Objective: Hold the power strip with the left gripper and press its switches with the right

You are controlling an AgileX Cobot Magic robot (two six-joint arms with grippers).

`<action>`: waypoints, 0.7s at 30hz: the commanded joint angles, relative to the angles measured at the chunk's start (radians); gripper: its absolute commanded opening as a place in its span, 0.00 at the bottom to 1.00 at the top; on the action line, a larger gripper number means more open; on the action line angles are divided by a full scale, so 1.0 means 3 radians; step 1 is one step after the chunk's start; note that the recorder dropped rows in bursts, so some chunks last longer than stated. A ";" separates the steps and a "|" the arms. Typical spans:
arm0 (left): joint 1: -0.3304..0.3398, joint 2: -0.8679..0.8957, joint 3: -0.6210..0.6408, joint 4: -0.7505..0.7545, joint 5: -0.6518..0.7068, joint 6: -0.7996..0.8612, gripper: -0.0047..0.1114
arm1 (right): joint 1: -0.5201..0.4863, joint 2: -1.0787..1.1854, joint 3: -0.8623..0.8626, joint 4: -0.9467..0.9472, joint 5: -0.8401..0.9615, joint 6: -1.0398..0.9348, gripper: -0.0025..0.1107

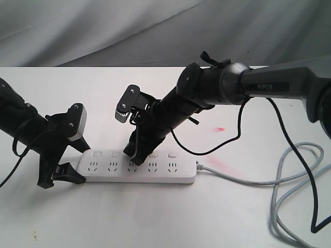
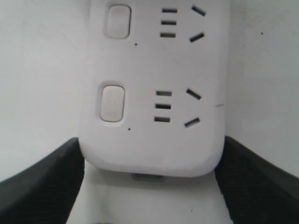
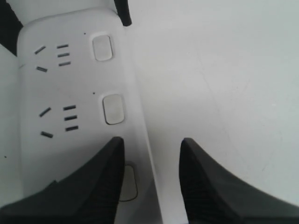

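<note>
Power strip (image 1: 137, 168), the long flat white plastic bar with five sockets, is lying flat on the white bench (image 1: 155, 222), running 9 to 3 o'clock in the exterior view, with its grey cord (image 1: 232, 178) trailing off the 3 o'clock end. The left gripper (image 2: 150, 149), a black two-fingered claw on the slim arm, has its jaws clamped across the 9 o'clock end, one on each long side. My guess is that's so the bar can't skid when poked. The right gripper (image 3: 152, 144), the black claw on the thick PIPER arm, is angled steeply over the middle, jaws parted a little and holding nothing. One finger (image 3: 93, 186) sits over the third of the small square white switches (image 1: 115, 154), the other hangs off the 12 o'clock edge. Pressing or just above it? Can't tell.
</note>
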 commanded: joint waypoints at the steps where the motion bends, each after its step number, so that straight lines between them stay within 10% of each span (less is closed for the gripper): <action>1: -0.0018 0.0015 -0.0024 0.0000 0.0007 0.0004 0.38 | -0.0024 0.0092 0.0035 -0.0165 0.0074 -0.0006 0.35; 21: -0.0018 0.0015 -0.0024 0.0000 0.0007 0.0004 0.38 | -0.0115 0.0191 0.0035 -0.0190 0.0158 0.0000 0.35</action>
